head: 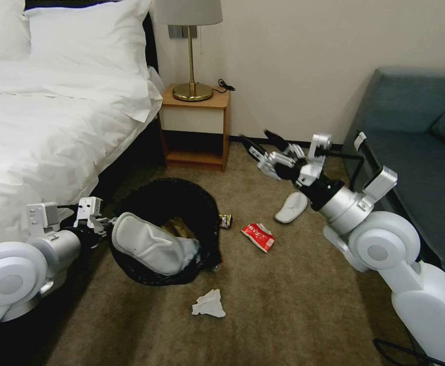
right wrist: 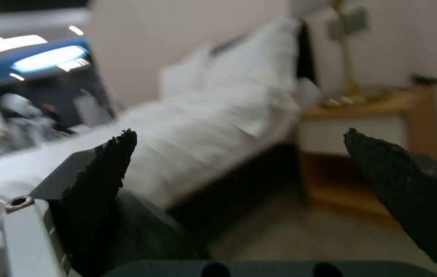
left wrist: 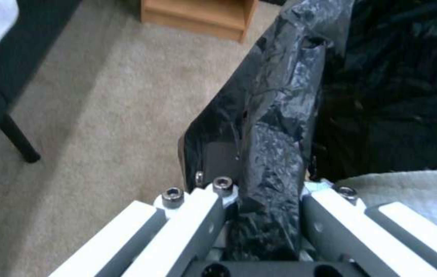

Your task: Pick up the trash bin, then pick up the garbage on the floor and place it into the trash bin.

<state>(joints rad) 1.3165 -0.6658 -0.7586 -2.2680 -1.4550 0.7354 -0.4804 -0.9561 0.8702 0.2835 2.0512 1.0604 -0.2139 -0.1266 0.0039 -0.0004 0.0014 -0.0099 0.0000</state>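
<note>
Trash bin: rim pinched by left end effector, tilted, a white slipper inside. Right end effector: fingers spread, raised above the floor; second slipper, red wrapper and tissue are seen below it.

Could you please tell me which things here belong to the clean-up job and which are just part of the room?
Part of the job:
- trash bin, its rim clamped in the left gripper, with a slipper inside
- second slipper
- red packet
- crumpled tissue
- small wrapper
- right gripper, open, raised above the floor

Just there:
- bed
- nightstand
- lamp
- sofa
</note>
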